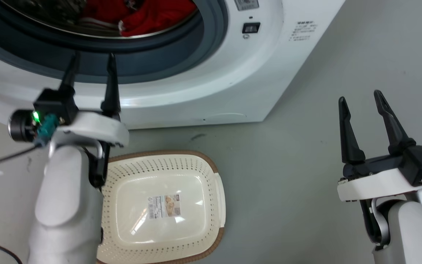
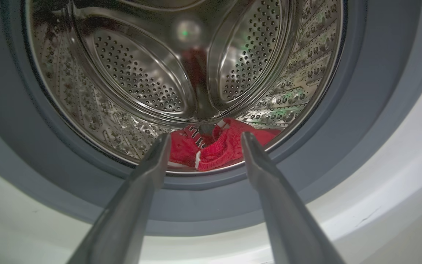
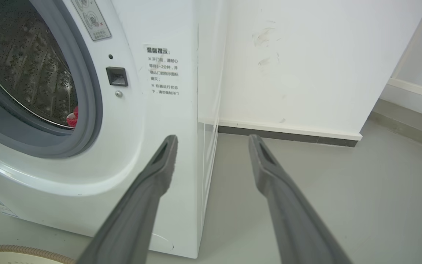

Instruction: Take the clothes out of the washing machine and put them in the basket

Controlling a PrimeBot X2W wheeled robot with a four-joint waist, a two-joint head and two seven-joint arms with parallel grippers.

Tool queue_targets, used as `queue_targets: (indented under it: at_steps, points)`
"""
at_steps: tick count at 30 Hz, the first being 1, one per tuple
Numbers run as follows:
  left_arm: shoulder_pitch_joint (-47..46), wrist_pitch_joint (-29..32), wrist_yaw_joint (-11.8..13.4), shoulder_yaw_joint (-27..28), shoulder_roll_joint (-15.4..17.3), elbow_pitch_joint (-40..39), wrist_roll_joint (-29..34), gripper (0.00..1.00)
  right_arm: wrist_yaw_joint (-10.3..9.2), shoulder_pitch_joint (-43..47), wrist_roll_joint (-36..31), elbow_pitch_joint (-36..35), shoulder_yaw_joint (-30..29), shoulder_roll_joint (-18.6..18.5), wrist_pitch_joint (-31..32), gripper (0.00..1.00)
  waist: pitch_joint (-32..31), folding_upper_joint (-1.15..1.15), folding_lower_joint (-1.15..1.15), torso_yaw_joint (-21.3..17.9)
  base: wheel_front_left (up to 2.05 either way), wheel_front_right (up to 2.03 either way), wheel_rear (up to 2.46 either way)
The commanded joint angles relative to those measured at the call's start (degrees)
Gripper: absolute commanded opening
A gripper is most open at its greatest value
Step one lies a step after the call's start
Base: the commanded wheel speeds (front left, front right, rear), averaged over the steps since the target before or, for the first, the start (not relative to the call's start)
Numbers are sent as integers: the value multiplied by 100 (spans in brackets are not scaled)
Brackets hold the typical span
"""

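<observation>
Left arm was raised in front of the large white front-loading washing machine (image 1: 233,73), pale forearm upright in the head view, with the left gripper (image 1: 93,57) pointed up at the lower edge of the round grey-rimmed porthole (image 1: 181,51). Its two long dark fingers were seen parted, nothing held between them; in the left wrist view they were aimed into the opening, tips short of the grey rim. Right arm was held low to the right, over the grey floor (image 1: 299,165) and well apart from the machine's front. The right gripper (image 1: 359,96) was likewise spread and unloaded, fingers directed past the machine's right corner toward a white wall (image 3: 306,55). The shiny perforated steel drum (image 2: 141,80) was recorded as containing the bright red fabric clothes (image 2: 218,150) with white trim, bunched at its bottom just behind the porthole lip. The small cream-white perforated plastic basket (image 1: 196,157) with brown woven-look rim was noted on the floor just before the machine, below the left forearm; its smooth bottom was exposed, with a paper label (image 1: 164,206) stuck on it.
</observation>
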Motion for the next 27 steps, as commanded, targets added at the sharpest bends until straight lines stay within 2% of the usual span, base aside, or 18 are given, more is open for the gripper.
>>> queue_targets:
  at_steps: [1,8,13,17,27]
  points:
    - [-235,-16,-27,16,80,122,-12,100,-3,-135,32,5,33,11,-44,100,339,0,-1,-215,0,0,0]
    - [-1558,32,-130,-62,429,1189,-33,100,-3,-374,158,113,152,11,-153,100,805,0,-1,-531,0,0,0]
    - [-2464,371,-180,-133,694,1887,-76,100,-3,-490,306,249,264,13,-228,100,1035,0,-1,-754,0,0,0]
    - [-3034,813,-220,-193,880,2397,-141,100,-3,-547,444,357,361,15,-264,100,1173,0,-1,-920,0,0,0]
    - [-4250,2449,-276,-476,1443,3591,-453,100,-3,-690,776,492,626,12,-287,100,1387,0,-1,-1325,0,0,0]
